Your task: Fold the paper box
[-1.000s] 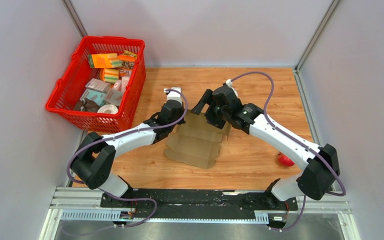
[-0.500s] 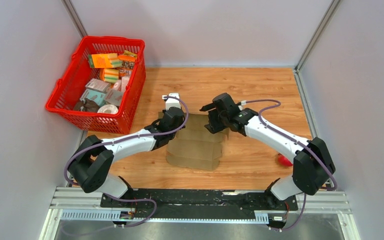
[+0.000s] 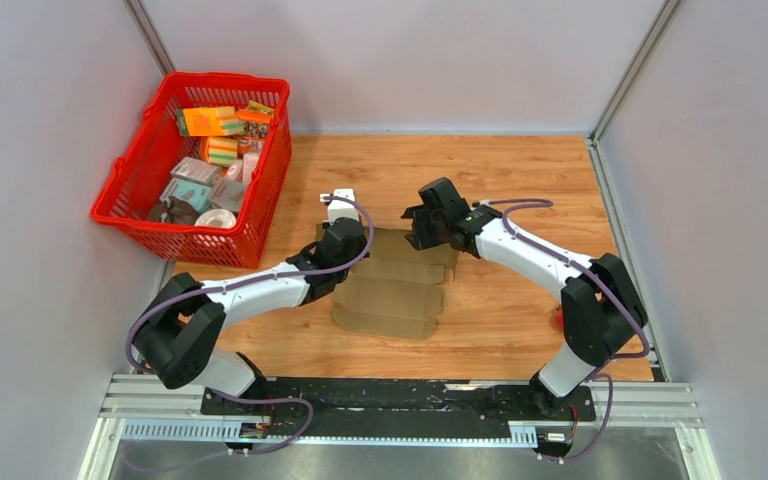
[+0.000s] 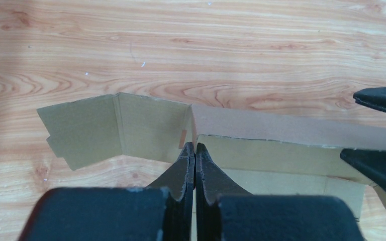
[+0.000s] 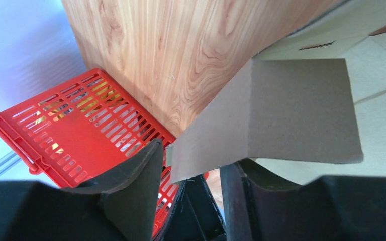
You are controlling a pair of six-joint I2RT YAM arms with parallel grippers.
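Note:
The brown paper box point(image 3: 392, 288) lies partly unfolded on the wooden table, its panels spread flat toward me. My left gripper point(image 3: 343, 243) is at its far left corner. In the left wrist view the left gripper point(image 4: 194, 148) is shut, pinching the edge of an upright box wall point(image 4: 281, 150), with a side flap point(image 4: 105, 128) to the left. My right gripper point(image 3: 426, 226) is at the box's far edge. In the right wrist view the right gripper point(image 5: 193, 160) is open with a raised flap point(image 5: 281, 113) between its jaws, not clamped.
A red basket point(image 3: 150, 165) holding several small packs stands at the far left; it also shows in the right wrist view point(image 5: 80, 130). A small red object point(image 3: 559, 318) lies by the right arm's base, partly hidden. Grey walls close in the table.
The box's far end is still held raised, and the box has turned a little straighter. Only the right gripper lowered, and the right arm's elbow swung right and nearer.

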